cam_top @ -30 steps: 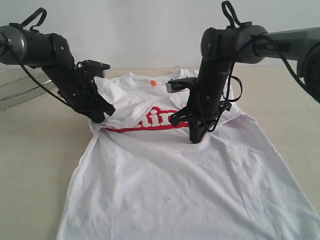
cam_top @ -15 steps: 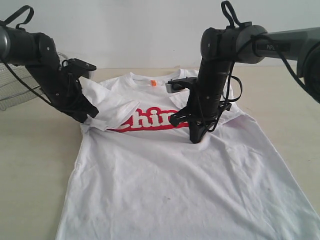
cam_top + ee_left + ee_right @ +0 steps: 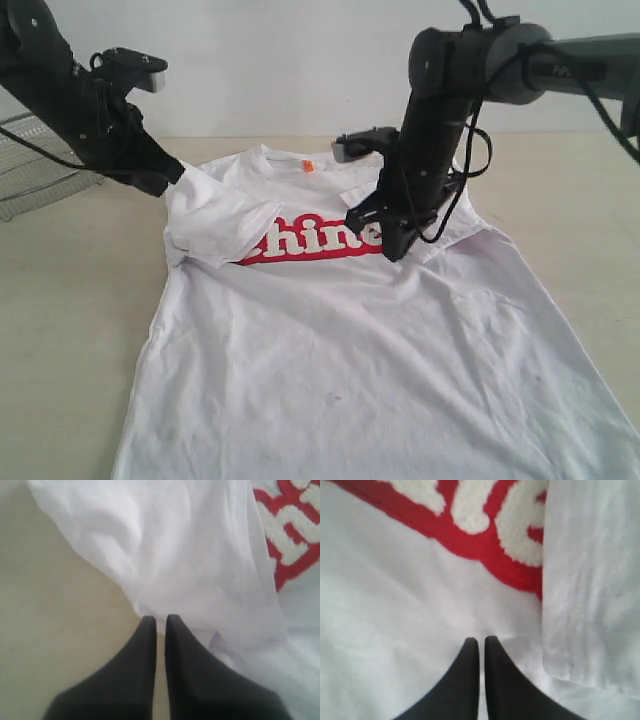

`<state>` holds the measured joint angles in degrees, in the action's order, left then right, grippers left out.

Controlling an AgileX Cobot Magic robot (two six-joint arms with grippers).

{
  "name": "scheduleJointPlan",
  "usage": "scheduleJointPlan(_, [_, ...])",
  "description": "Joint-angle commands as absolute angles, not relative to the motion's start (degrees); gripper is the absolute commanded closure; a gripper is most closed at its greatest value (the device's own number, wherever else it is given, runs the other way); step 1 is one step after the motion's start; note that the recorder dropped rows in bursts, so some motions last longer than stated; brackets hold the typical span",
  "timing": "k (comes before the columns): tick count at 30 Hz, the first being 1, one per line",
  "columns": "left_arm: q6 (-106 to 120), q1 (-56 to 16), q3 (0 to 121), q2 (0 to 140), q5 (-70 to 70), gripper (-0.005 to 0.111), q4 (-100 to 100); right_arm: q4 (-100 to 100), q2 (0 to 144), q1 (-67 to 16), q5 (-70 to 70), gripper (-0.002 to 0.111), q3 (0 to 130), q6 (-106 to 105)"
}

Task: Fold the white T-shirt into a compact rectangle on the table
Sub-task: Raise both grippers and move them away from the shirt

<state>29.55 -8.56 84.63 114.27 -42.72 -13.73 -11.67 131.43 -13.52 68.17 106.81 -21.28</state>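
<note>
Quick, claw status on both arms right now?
Left claw: closed, tips at the white T-shirt's folded sleeve edge; pinch unclear.
Right claw: closed, tips over the shirt beside the red band, nothing visibly held.

A round silver wire basket (image 3: 35,178) sits at the far left, cut off by the left edge so only part of it shows. Its open mesh lets the pale background show through, and its rim curves along the near side. Behind everything, a plain, pale grey-white wall (image 3: 280,70) runs across the far side, bare and evenly lit.
</note>
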Motion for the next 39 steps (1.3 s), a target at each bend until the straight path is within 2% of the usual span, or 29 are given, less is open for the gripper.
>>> scheduleJointPlan(1, [28.66,-8.73,77.61,112.3,-42.84,0.102,-17.62,-27.05,127.42,-13.23,63.09,0.108,106.92,-32.42])
scheduleJointPlan(5, [30.9,-12.71,68.55,109.17,-38.31,0.102,-24.74,-34.32,129.8,-13.35,51.2,0.108,107.19,-37.5])
scheduleJointPlan(8, [28.24,-16.59,63.48,109.02,-33.0,0.102,-25.81,-41.66,133.75,-13.25,50.74,0.108,111.38,-42.13])
scheduleJointPlan(13, [24.87,-17.88,55.11,109.02,-24.66,0.102,-27.26,-43.86,143.08,-13.25,58.06,0.108,126.17,-41.39])
scheduleJointPlan(20, [22.45,-17.88,51.34,109.26,-20.55,0.102,-27.64,-46.9,151.32,-13.25,67.49,0.108,139.09,-40.14])
scheduleJointPlan(28, [22.45,-17.88,51.25,109.26,-22.3,0.102,-27.64,-47.71,154.65,-13.35,67.81,0.108,140.68,-39.93])
scheduleJointPlan(39, [21.81,-17.88,49.45,109.26,-23.08,0.102,-27.64,-41.05,157.26,-16.15,56.89,0.108,140.68,-34.16])
